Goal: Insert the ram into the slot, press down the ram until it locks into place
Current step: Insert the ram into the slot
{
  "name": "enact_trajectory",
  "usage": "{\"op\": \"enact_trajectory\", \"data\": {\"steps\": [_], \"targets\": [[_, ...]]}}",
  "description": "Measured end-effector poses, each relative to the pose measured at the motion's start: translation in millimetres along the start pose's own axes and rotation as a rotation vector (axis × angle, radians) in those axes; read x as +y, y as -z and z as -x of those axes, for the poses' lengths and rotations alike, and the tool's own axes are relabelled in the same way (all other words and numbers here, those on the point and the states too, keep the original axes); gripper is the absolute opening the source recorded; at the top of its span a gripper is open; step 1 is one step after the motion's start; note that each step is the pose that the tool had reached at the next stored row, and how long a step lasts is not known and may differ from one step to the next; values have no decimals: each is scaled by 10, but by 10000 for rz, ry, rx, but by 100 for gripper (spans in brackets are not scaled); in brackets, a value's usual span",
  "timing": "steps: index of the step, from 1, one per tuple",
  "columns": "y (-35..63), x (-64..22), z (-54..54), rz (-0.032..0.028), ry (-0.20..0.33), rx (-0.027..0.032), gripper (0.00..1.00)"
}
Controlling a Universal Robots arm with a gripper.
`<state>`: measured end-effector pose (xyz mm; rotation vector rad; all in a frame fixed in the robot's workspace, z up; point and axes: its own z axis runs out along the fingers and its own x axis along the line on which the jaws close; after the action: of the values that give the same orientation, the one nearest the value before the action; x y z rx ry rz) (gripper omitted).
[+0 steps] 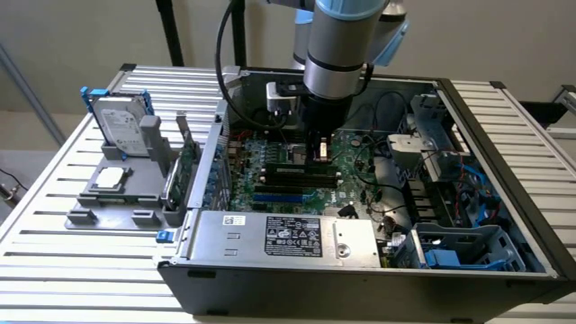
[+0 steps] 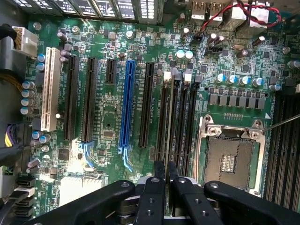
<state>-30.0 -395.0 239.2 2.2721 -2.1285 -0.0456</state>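
Arm (image 1: 335,34): silver-grey cylinder, pale blue plastic caps (image 1: 393,37) above black band (image 1: 335,65). Below black band: black wrist housing (image 1: 317,111), white-grey camera box (image 1: 280,98) mounted beside it. Black cable (image 1: 221,74) loops down beside black band. Gripper (image 2: 166,169), well below black band: matt black, jointed link bars (image 2: 93,199), round grey pivot screws (image 2: 125,184), two slim fingers (image 2: 159,174).
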Motion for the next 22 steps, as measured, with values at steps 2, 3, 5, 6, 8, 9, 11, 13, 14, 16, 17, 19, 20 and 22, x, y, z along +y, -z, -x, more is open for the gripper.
{"op": "enact_trajectory", "data": {"steps": [2,3,5,6,8,9,11,13,14,16,17,19,20,22], "targets": [[-1,0,0,-1,0,0,14],[-4,0,-2,-2,0,-3,14],[-8,-4,-5,-2,2,-2,14],[-10,-5,-7,-2,2,-2,14],[-15,-8,-15,-1,0,-1,14],[-17,-10,-21,0,1,0,14],[-22,-12,-32,-1,0,-2,14],[-29,-12,-38,-2,-1,-4,14],[-31,-12,-38,-2,-1,-2,14],[-38,-13,-39,-1,0,-2,14],[-44,-13,-39,-2,-2,-2,14],[-57,-14,-39,-1,-18,-2,14],[-62,-14,-39,-1,-30,-3,14],[-69,-14,-39,0,-73,-3,14]]}}
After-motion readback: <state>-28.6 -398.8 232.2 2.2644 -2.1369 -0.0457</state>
